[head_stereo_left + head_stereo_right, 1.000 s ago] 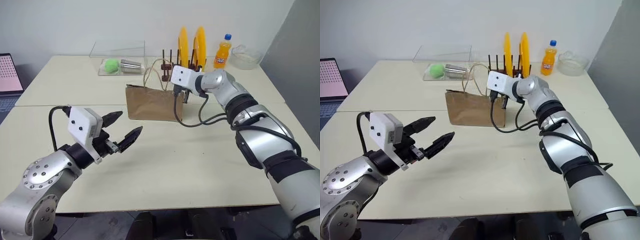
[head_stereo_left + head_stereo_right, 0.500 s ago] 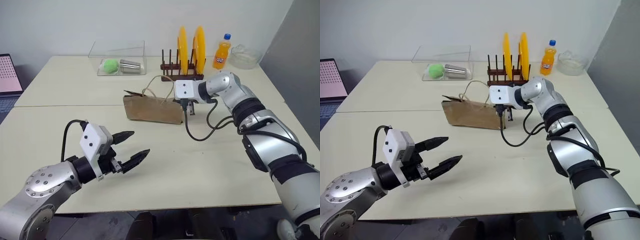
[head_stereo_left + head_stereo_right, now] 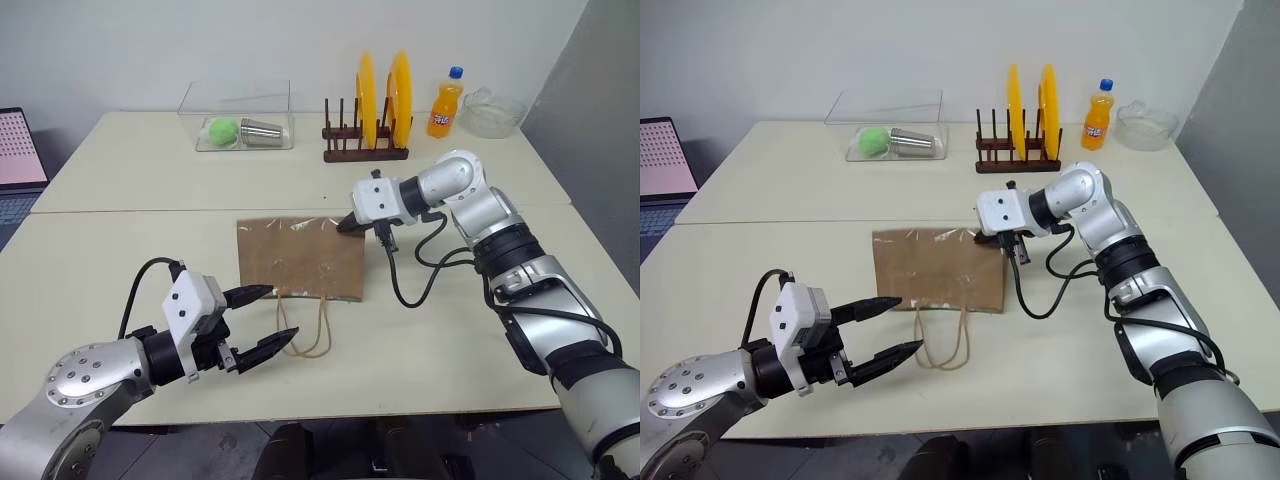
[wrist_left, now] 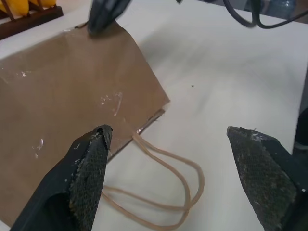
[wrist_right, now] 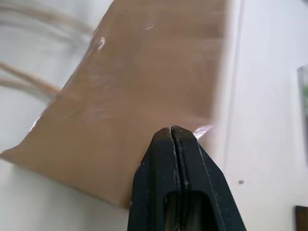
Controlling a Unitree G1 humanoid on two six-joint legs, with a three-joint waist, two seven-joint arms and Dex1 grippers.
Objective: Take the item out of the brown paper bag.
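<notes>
The brown paper bag (image 3: 300, 258) lies flat on the table, its cord handles (image 3: 305, 335) spread toward me. My right gripper (image 3: 350, 223) is shut, its tip pinching the bag's far right corner (image 4: 98, 29); the right wrist view shows its closed fingers (image 5: 174, 144) against the paper. My left gripper (image 3: 282, 313) stands open just short of the handles, its two fingers (image 4: 91, 163) on either side of the cord loops without touching them. The item is hidden.
At the back stand a wooden rack with yellow plates (image 3: 372, 105), an orange soda bottle (image 3: 445, 100), a glass bowl (image 3: 490, 112) and a clear box (image 3: 235, 118) holding a green ball and a metal cup. A black cable (image 3: 400, 285) hangs from my right wrist.
The bag has gone from upright to lying flat, with its handles now toward me. My right gripper drew back toward me with it. My left gripper sank and pulled back.
</notes>
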